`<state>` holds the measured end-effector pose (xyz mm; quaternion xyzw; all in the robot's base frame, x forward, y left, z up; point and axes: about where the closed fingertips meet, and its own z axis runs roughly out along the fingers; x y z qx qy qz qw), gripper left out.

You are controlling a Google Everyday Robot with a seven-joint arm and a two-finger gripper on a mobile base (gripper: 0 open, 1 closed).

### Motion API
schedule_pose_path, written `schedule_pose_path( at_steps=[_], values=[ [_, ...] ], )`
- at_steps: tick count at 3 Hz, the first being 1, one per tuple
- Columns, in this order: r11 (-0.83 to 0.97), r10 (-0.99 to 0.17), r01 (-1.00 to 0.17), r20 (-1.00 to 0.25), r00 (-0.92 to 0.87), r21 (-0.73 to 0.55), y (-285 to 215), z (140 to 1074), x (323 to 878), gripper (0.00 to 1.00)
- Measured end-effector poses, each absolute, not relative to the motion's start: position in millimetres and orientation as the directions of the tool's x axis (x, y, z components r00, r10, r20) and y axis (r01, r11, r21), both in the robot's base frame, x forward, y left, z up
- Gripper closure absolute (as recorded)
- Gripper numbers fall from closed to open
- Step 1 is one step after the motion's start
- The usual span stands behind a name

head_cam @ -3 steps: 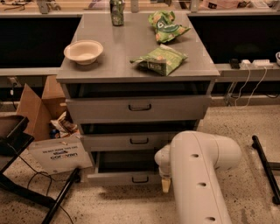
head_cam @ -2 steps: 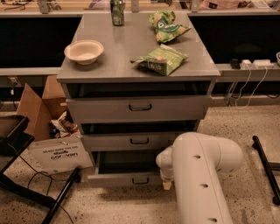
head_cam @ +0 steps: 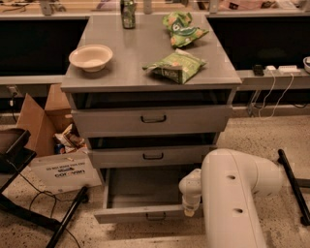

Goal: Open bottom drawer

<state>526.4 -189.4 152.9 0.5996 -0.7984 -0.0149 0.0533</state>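
Note:
The bottom drawer (head_cam: 143,213) of the grey cabinet stands pulled out toward me. Its plain grey tray interior (head_cam: 145,186) shows, and its small dark loop handle (head_cam: 156,216) sits at the middle of the narrow front panel. My gripper (head_cam: 190,211) is at the end of the white arm (head_cam: 232,193), at the right end of the drawer's front panel and to the right of the handle. The arm's wrist hides most of it.
The mid-sized drawer (head_cam: 153,156) and the tall top drawer (head_cam: 153,119) are slightly ajar. A bowl (head_cam: 91,57), two green snack bags (head_cam: 177,66) and a can (head_cam: 128,10) lie on top. A cardboard box (head_cam: 41,121), a white bag (head_cam: 65,171) and a black chair base (head_cam: 29,193) are at left.
The bottom drawer has slid further out, and more of its tray shows. The arm has drawn back with it toward the lower right.

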Motion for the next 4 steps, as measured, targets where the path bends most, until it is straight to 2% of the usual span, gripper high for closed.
schedule_pose_path(
  at_steps=[4],
  values=[
    [0.328, -0.944, -0.938, 0.068, -0.322, 0.115, -191, 151, 494, 1.00]
  ],
)
